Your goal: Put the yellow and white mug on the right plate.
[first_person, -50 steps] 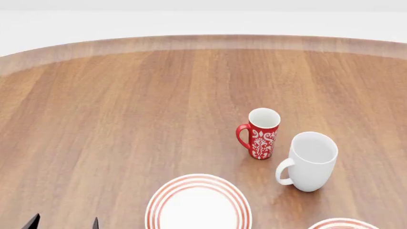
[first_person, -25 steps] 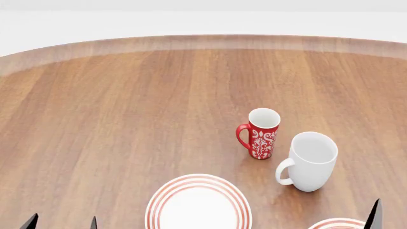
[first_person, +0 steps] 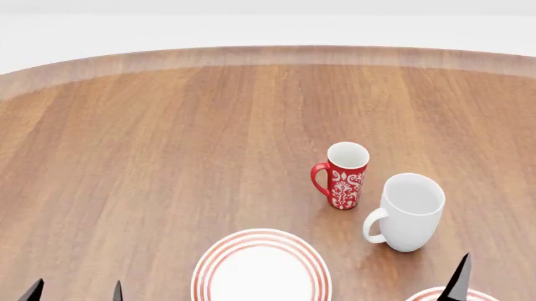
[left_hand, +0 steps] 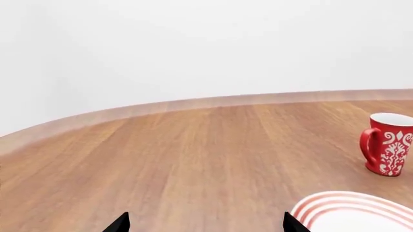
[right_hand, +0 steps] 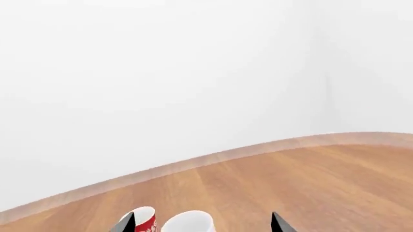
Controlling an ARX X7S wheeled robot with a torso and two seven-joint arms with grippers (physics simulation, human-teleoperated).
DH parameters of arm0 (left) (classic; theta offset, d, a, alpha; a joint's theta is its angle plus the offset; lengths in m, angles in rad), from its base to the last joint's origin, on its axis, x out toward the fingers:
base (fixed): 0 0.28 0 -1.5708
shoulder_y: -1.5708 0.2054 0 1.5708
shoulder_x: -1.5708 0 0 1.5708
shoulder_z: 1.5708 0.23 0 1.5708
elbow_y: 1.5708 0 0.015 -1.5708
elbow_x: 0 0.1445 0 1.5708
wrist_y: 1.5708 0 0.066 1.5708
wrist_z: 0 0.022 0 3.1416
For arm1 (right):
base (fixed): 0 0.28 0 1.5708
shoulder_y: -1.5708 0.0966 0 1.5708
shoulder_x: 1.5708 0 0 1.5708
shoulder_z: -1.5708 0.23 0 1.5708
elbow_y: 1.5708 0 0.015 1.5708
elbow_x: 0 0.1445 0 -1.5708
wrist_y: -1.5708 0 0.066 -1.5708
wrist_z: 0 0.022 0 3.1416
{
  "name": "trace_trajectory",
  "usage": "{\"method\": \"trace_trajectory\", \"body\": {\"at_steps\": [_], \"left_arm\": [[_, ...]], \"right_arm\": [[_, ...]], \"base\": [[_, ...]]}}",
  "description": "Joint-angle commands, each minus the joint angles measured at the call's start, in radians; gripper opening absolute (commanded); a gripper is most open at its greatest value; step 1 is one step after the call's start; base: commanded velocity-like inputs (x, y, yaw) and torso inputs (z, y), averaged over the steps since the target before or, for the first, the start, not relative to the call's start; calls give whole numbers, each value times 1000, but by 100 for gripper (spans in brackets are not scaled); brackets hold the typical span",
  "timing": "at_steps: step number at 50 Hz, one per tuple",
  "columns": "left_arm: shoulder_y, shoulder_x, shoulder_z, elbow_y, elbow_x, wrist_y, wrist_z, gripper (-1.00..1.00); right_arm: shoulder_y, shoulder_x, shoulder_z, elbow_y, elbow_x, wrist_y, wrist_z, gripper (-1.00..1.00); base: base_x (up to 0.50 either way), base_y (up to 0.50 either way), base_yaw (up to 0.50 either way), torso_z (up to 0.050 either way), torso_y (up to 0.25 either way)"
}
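The yellow and white mug is out of view in every frame. The right plate [first_person: 423, 295], white with red rings, shows only as a sliver at the bottom right edge of the head view. One dark fingertip [first_person: 459, 276] of my right gripper rises just over it. In the right wrist view my right gripper [right_hand: 201, 225] is open and holds nothing, facing a white mug [right_hand: 190, 223] and a red mug [right_hand: 143, 220] farther off. My left gripper [first_person: 75, 292] [left_hand: 205, 223] is open over bare wood at the bottom left.
A tall red white-patterned mug [first_person: 345, 175] [left_hand: 389, 145] and a plain white mug [first_person: 410, 210] stand side by side right of centre. A second red-ringed plate [first_person: 261, 266] [left_hand: 361, 212] lies at the near middle. The round wooden table [first_person: 167, 138] curves away at the back.
My right gripper's fingertip has come into the head view at the lower right and moved up and to the left. The left fingertips have risen slightly. Mugs and plates have not moved.
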Motion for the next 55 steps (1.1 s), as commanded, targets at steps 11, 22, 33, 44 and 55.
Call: {"method": "trace_trajectory", "body": {"at_steps": [11, 22, 33, 44, 55], "left_arm": [[4, 14, -27, 14, 10, 7, 14, 100], [3, 14, -24, 12, 8, 10, 13, 100], [2, 13, -21, 10, 6, 11, 13, 100], [4, 12, -22, 13, 2, 24, 11, 100], [8, 13, -35, 21, -4, 49, 1, 100]], "right_arm": [[15, -36, -54, 33, -74, 0, -35, 100], [8, -29, -90, 24, -119, -6, -45, 100], [-2, -20, -122, 12, -173, -17, -49, 100], [-6, -20, -139, 12, -248, -46, -29, 100], [-11, -27, -128, -1, -286, -86, 1, 100]], "base": [[0, 0, 0, 0, 0], [0, 0, 0, 0, 0], [0, 0, 0, 0, 0], [0, 0, 0, 0, 0], [0, 0, 0, 0, 0]]}}
